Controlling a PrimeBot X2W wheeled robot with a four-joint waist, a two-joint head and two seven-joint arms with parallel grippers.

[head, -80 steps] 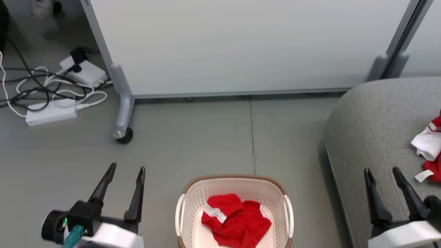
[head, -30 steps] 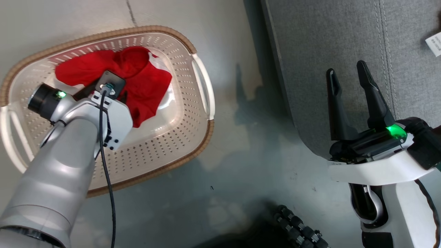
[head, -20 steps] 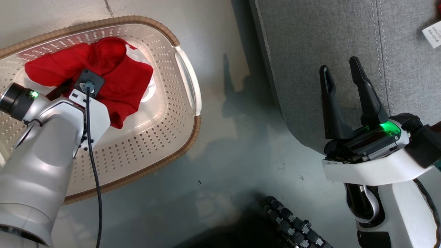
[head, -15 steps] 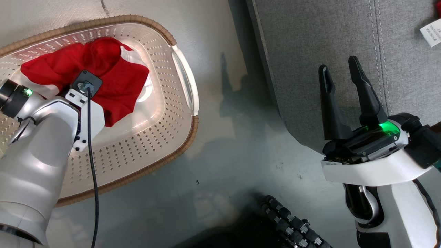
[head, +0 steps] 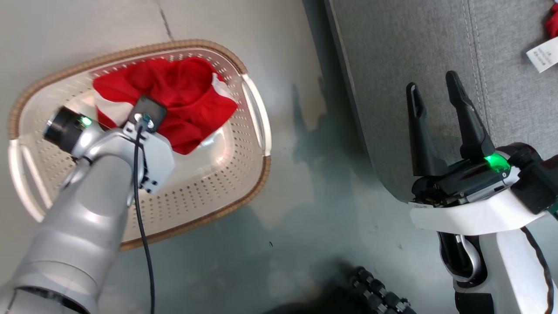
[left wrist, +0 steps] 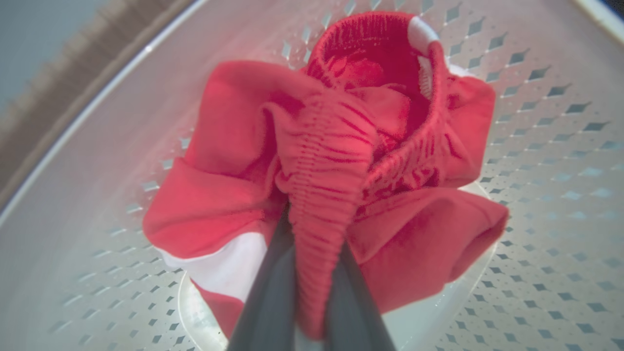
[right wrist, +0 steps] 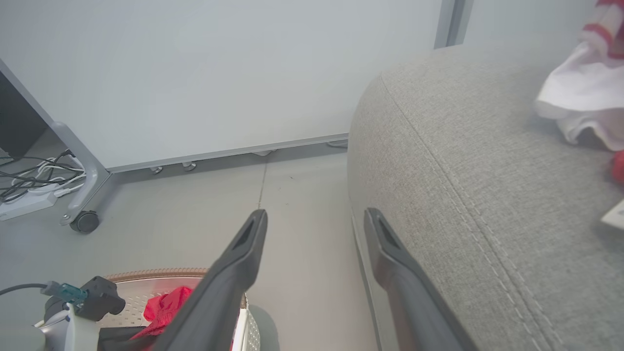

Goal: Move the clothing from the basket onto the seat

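The cream perforated basket (head: 209, 174) with a brown rim stands on the floor at the left. Red clothing (head: 183, 96) with white trim lies bunched inside it. My left arm reaches down into the basket, and its wrist (head: 144, 117) hides the fingers in the head view. In the left wrist view my left gripper (left wrist: 314, 243) is shut on a gathered elastic fold of the clothing (left wrist: 321, 161). My right gripper (head: 431, 83) stands open and holds nothing, over the edge of the grey seat (head: 414, 43). More red-and-white clothing (right wrist: 585, 92) lies on the seat.
A white tag (head: 542, 54) lies on the seat's far right. A pale panel on a castor (right wrist: 83, 222) stands behind the basket, with cables and power strips (right wrist: 29, 195) beside it. A dark ribbed part (head: 379, 292) sits low in the head view.
My left gripper has gone from open to shut on the red clothing inside the basket. The head view has shifted. My right gripper has stayed open by the seat.
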